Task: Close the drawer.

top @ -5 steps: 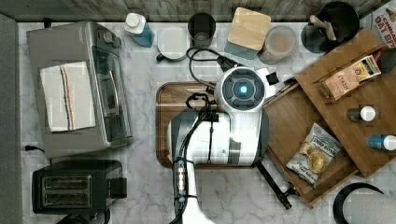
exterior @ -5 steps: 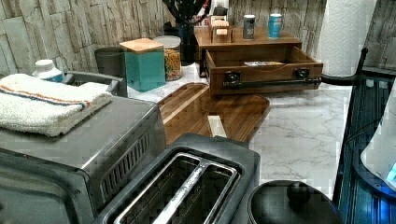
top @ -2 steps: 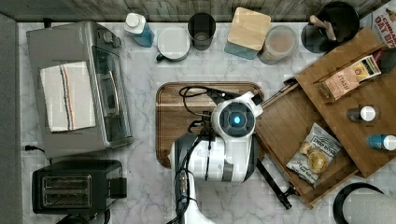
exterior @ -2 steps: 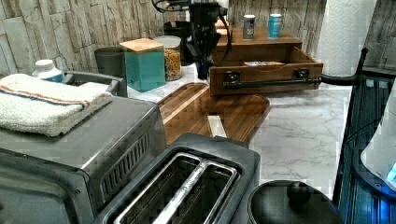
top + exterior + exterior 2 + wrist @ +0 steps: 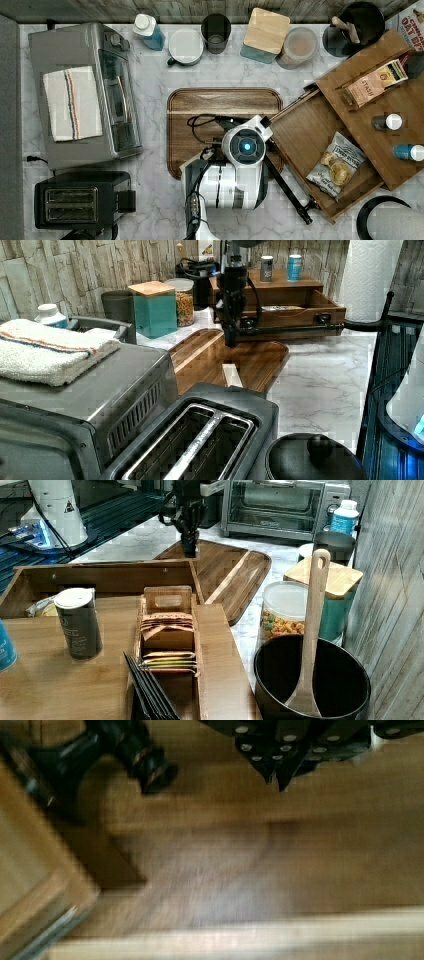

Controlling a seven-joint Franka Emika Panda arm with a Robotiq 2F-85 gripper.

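The drawer stands pulled out at an angle on the top view's right, with a chip bag lying on its wooden bottom. Its front panel carries a long black handle bar. My gripper hangs low over the serving tray, just in front of the handle bar's end on the left view's left. From the right view the gripper sits beyond the drawer's front wall. In the wrist view the fingertips are together with nothing between them, beside a black handle mount.
A dark wooden serving tray lies under the arm. A toaster oven and toaster stand on the top view's left. Jars and a teal canister line the back. The top board bears bottles and a box.
The arm has moved toward the top view's bottom and come down, so the gripper now hangs low over the tray at the drawer's handle end. The drawer has not shifted.
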